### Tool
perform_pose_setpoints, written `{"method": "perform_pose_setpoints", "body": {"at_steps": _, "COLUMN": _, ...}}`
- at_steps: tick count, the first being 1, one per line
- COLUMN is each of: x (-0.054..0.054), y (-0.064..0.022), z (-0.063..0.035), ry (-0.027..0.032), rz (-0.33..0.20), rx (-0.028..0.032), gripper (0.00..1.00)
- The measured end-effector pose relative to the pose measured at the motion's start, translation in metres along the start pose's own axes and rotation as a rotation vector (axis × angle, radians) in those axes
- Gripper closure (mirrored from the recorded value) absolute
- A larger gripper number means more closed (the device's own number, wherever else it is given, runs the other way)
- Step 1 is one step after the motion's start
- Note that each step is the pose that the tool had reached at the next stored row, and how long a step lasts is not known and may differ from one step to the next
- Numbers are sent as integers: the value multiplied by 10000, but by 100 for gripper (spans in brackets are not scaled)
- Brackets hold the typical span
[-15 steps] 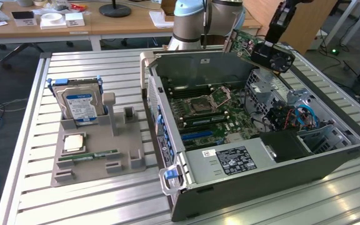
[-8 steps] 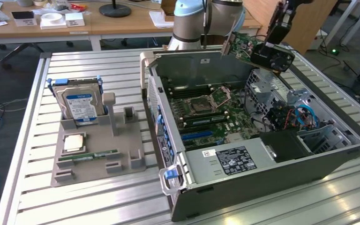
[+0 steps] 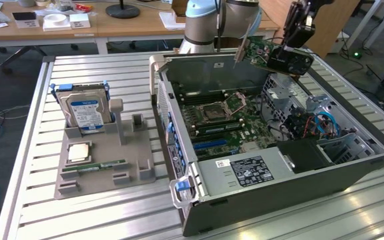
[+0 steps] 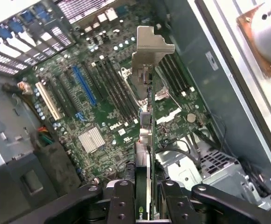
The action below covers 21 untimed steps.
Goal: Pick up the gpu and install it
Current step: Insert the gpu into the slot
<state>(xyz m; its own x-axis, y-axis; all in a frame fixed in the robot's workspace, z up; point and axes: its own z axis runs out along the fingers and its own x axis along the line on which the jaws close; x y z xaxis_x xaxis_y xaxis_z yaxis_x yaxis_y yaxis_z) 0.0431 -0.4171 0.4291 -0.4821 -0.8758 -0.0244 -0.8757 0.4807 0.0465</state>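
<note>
1. The hand hangs in the upper right of the exterior view, over the back edge of the open computer case.
2. Its fingers are clamped on the gpu, one on each face of the card.
3. The gpu is in the air, tilted, clear of the case and touching nothing but the hand. Its green board points toward the exterior view's left and its black fan housing sits beside the hand.
4. In the wrist view the gpu is seen edge-on, running away from the hand, with its silver bracket at the far end.
5. Beneath the card lies the motherboard, with a blue slot and a small silver heatsink well to one side of the card's edge.
6. The case lies on its side on the slatted metal tabletop, with the motherboard exposed, the power supply at the near end and blue cables toward the exterior view's right.
7. On the exterior view's left, a grey holder stands on the tabletop, carrying an upright hard drive, a processor and a green RAM stick.
</note>
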Motion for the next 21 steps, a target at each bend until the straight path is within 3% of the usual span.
{"method": "perform_pose_setpoints", "body": {"at_steps": 21, "x": 1, "y": -1, "z": 23, "ry": 158, "rz": -3373, "rx": -82, "gripper": 74}}
